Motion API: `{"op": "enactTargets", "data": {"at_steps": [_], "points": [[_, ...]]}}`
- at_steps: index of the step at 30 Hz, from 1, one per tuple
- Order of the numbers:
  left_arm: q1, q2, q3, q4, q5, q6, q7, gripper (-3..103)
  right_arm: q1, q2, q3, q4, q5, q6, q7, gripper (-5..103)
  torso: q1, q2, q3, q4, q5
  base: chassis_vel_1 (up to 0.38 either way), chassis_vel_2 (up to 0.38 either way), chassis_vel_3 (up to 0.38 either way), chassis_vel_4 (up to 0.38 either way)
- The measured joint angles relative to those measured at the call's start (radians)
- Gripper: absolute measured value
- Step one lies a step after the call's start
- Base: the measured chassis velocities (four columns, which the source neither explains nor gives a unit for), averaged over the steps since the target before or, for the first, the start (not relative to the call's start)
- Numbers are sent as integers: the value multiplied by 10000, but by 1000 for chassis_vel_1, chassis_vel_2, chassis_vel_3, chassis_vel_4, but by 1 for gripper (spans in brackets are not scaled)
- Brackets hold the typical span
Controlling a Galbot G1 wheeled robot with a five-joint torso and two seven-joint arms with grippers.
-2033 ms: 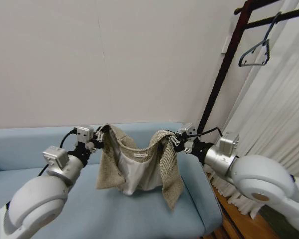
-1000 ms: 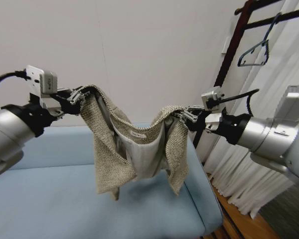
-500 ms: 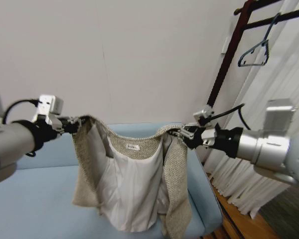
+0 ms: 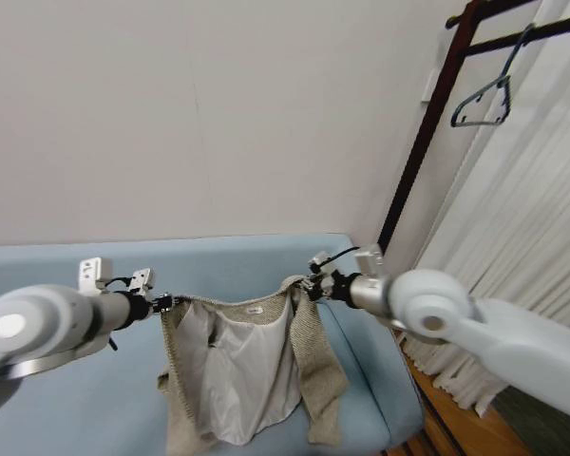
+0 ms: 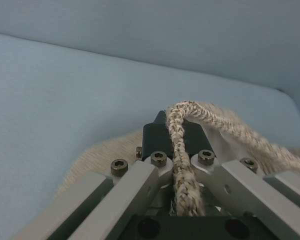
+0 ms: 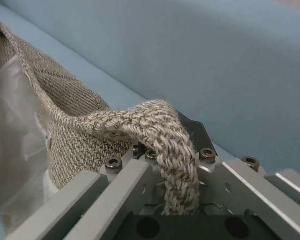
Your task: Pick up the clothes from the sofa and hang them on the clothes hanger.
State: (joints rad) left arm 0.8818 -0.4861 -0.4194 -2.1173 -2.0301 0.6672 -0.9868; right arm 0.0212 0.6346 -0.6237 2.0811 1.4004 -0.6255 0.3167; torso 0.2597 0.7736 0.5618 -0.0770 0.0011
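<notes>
A beige knitted vest [image 4: 242, 366] with a pale lining hangs spread between my two grippers over the light blue sofa [image 4: 76, 418]. My left gripper [image 4: 161, 303] is shut on its left shoulder edge, and my right gripper [image 4: 310, 284] is shut on its right shoulder edge. The left wrist view has the knitted edge [image 5: 182, 165] pinched between the fingers [image 5: 135, 182]. In the right wrist view the knitted edge [image 6: 175, 160] is clamped the same way. The vest's lower hem rests on the sofa seat. A dark clothes hanger [image 4: 482, 100] hangs on the rack [image 4: 427, 133] at the upper right.
The dark rack's upright pole stands just right of the sofa's end. White curtains [image 4: 522, 256] hang behind it, over a wooden floor [image 4: 456, 427]. A plain wall [image 4: 190, 114] rises behind the sofa back.
Both grippers have come down and moved closer together with the vest. The vest hangs lower, and its hem now lies on the sofa seat.
</notes>
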Motion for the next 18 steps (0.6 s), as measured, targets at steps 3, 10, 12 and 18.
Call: {"op": "enactTargets", "data": {"at_steps": [3,10,12,18], "points": [[-787,-1233,1441,1744,2392,-233,1121,2,-298,690,-621,-924,-1287,341,-296,1,0,-1,-1,-5,0,0,0,0,0],[-1500,-2796,2713,4028,5121,-761,2975,2,-490,2052,-1265,-2937,-3441,1366,-746,1,0,0,-3,-9,9,0,0,0,0],[-1595,-2914,2917,4288,5502,-802,3306,2,-507,2236,-1294,-3216,-3641,1432,-804,1,0,0,-3,-5,2,0,0,0,0],[-2878,-3609,4268,6517,7377,-1248,4813,2,-576,3177,-1518,-5273,-5622,1857,-1851,1,-3,2,-4,-12,4,0,0,0,0]]}}
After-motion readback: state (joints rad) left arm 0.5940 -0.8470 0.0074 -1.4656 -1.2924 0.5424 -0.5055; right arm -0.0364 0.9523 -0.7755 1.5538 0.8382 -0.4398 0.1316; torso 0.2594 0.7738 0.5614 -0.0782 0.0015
